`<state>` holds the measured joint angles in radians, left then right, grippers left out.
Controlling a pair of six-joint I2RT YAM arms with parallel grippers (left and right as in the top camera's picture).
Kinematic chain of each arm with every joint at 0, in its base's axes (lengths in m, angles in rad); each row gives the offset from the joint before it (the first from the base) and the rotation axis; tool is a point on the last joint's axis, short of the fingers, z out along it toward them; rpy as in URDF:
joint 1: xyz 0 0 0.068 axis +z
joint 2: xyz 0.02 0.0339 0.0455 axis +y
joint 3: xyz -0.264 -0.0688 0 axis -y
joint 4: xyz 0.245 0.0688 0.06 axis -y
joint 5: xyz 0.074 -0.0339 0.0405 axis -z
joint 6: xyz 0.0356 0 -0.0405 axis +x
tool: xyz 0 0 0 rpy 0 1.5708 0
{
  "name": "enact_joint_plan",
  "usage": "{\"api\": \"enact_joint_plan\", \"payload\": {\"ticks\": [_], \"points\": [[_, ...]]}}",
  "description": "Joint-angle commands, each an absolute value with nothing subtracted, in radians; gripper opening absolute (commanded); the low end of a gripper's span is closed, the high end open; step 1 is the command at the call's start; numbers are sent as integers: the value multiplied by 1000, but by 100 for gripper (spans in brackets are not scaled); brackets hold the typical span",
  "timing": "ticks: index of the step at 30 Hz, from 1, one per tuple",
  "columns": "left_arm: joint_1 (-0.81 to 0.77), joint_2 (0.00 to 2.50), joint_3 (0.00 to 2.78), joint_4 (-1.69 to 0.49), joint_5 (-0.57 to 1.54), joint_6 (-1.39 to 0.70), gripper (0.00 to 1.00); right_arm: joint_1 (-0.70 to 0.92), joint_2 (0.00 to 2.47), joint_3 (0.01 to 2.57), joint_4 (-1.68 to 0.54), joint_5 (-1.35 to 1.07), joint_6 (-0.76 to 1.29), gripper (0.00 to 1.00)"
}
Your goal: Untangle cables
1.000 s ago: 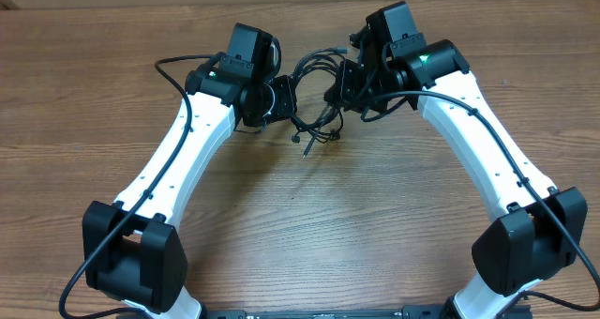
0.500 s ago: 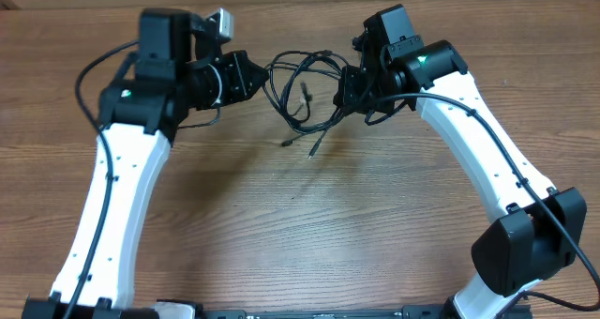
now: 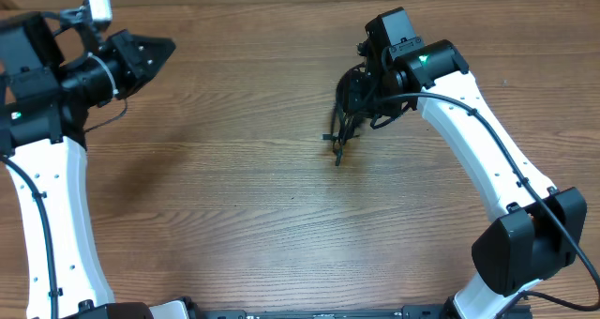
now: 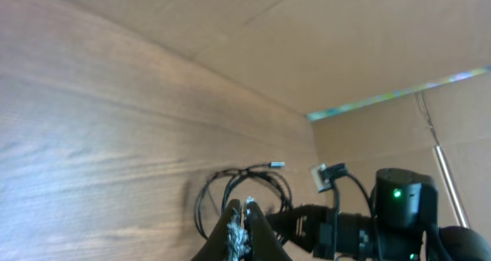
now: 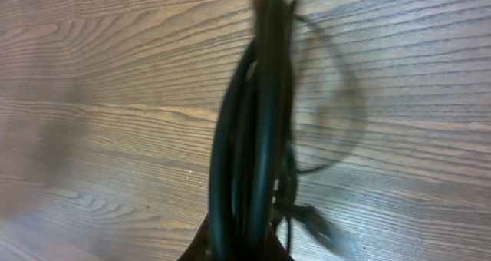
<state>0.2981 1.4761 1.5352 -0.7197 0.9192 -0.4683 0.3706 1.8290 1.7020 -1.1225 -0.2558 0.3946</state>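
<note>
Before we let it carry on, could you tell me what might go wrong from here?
The right gripper clamps the cables as one bunch, so any pull may tighten knots rather than free them. The left gripper is shut on nothing, far to the side; it must open before grasping. A plug end hangs low and might snag.

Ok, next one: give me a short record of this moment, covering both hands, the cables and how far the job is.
left hand: shut, nothing seen in it, far off to the left, apart from the cables
right hand: shut on the cables
cables: one bunched black bundle hanging from the right hand; cannot tell whether its low end touches the table
job: bundle not yet separated
</note>
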Motion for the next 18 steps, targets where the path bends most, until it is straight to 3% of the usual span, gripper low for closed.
{"api": "enact_joint_plan", "payload": {"ticks": [1, 7, 12, 14, 18], "points": [[261, 1446, 1560, -797, 946, -337, 6, 365, 1827, 1721, -1111, -292, 389, 4], [109, 1447, 1560, -976, 723, -222, 20, 358, 1823, 1724, -1025, -511, 356, 4], [19, 1451, 1560, -1011, 686, -137, 31, 295, 1822, 1724, -906, -978, 223, 4], [12, 1451, 1560, -1021, 643, -138, 33, 232, 1822, 1724, -832, -1274, 181, 4], [12, 1451, 1560, -1020, 605, -138, 39, 152, 1822, 1724, -728, -1544, 210, 4]]}}
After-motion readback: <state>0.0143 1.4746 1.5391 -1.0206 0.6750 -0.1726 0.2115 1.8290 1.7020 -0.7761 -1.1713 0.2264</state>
